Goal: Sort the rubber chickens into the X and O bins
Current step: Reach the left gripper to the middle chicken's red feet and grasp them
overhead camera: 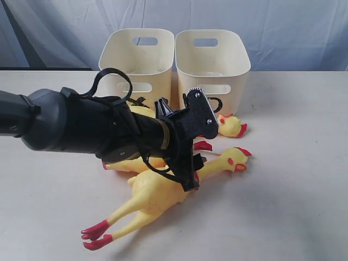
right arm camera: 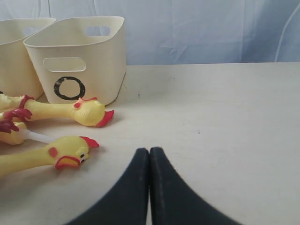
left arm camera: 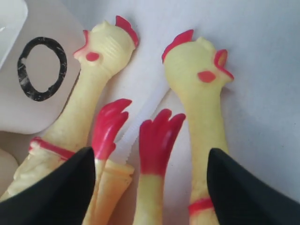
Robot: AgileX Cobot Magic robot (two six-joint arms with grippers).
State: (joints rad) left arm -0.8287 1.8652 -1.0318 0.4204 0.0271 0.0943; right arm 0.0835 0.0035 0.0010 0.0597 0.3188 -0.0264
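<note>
Left gripper hanging released, jaws spread wide, straddling two chicken necks and loose red rubber feet
Right gripper sitting clenched on nothing, well above cream tabletop
Large yellow rubber chicken lying at table centre, head pointing to 3 o'clock, feet to 8 o'clock; second chicken lying just behind, head near O tub
Cream plastic tub with black O and matching tub, mark hidden, standing side by side at 12 o'clock
Chickens likely feeling light, soft, squashy, sagging when lifted; gripping slim neck or mid-body looking safer than floppy feet
</note>
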